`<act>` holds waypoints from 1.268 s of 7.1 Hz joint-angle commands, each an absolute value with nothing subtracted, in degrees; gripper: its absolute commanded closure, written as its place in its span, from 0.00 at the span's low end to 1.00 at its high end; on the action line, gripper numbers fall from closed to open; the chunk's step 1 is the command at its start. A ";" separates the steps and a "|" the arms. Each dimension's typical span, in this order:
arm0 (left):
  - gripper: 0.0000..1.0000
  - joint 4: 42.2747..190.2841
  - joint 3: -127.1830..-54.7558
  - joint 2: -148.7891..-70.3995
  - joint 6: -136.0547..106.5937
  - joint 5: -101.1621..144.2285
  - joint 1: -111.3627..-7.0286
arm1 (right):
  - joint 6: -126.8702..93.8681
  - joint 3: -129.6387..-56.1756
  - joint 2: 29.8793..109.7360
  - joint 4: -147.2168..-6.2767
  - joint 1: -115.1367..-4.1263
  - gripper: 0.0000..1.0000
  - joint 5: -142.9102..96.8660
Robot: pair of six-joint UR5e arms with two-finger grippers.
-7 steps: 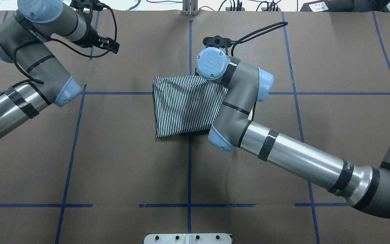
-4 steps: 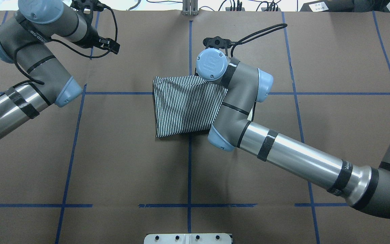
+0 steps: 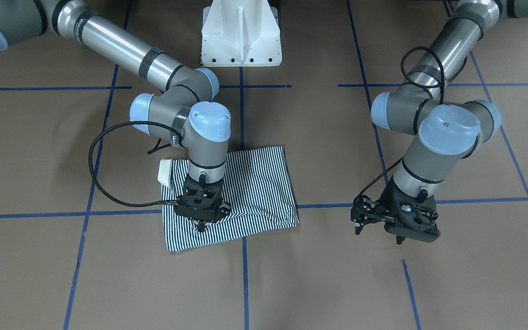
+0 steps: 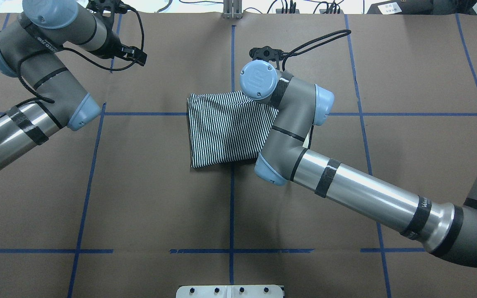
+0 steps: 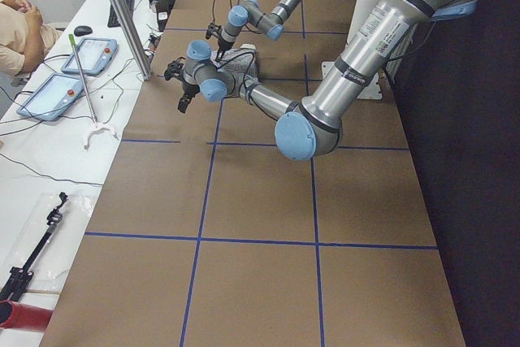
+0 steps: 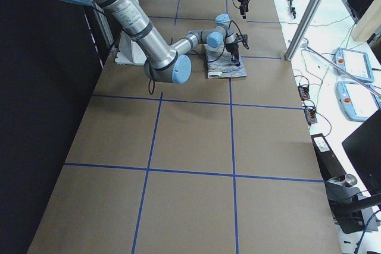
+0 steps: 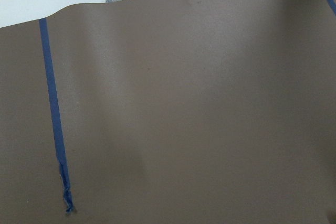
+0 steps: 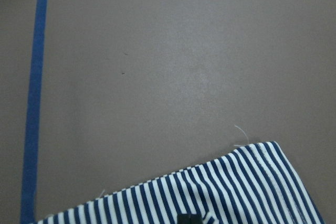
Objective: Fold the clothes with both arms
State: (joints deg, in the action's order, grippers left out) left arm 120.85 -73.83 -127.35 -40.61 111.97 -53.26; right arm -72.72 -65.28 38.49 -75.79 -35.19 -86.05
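Since the earlier frame, only the right claw (image 3: 201,225) has shifted, marginally. Its fingers are together, tips on the folded navy-and-white striped polo shirt (image 3: 255,183) beneath it on the brown worktop (image 3: 291,275). Left claw (image 3: 400,239) hangs well apart; its fingers are wide open.

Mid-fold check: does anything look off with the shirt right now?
The folded shirt lies skewed to the blue tape lines, and its cream collar pokes out from under the fold at one side edge rather than being tucked inside.

Shirt (image 3: 259,183) soft matt cloth, table cover (image 4: 147,198) matt paper, arms (image 4: 367,196) shiny metal w/ plastic caps (image 4: 257,78)
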 commanded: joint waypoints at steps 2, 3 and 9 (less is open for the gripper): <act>0.00 120.85 -73.92 -127.44 -41.13 111.97 -53.17 | -71.98 -65.30 37.88 -77.70 -36.74 1.00 -86.04; 0.00 120.94 -73.92 -127.62 -42.70 111.97 -53.09 | -71.98 -65.13 37.88 -77.61 -36.74 1.00 -86.04; 0.00 115.36 -86.52 -122.46 -42.37 113.02 -53.70 | -63.04 -81.13 42.50 -83.18 -41.65 0.00 -100.26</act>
